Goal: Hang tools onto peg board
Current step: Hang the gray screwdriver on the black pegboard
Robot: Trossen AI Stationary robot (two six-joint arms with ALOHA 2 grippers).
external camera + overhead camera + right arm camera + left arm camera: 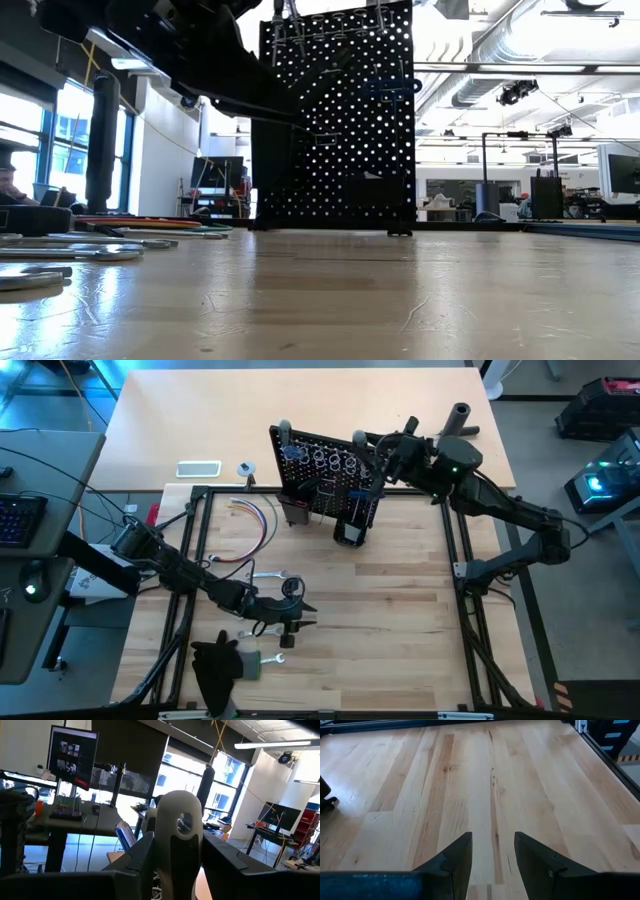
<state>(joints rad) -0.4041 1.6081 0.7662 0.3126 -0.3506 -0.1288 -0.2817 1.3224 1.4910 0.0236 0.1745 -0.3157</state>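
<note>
The black peg board (318,482) (340,120) stands upright at the table's far side, with silver rings (330,460) along its top. My right gripper (370,448) (177,840) is at the board's top right, shut on a grey-handled tool (358,439). Another grey handle (285,429) sticks up at the board's top left. My left gripper (303,617) (492,851) hovers open over bare wood near the table's near left. Silver wrenches (268,575) (270,658) (90,250) lie flat beside it. My right gripper holds the grey tool by its handle, just below the rounded end with a hole (181,820), pinched between the two fingers (145,850). The handle stands roughly upright, lifted clear of the table above the peg board's ring row. What hangs below the fingers is hidden.
A bundle of coloured wires (258,525) lies left of the board; a black cloth (215,665) lies at the near edge. A black bin (350,528) sits at the board's foot. A white flat object (198,469) lies beyond the frame. Bare wood spreads across the middle and right.
</note>
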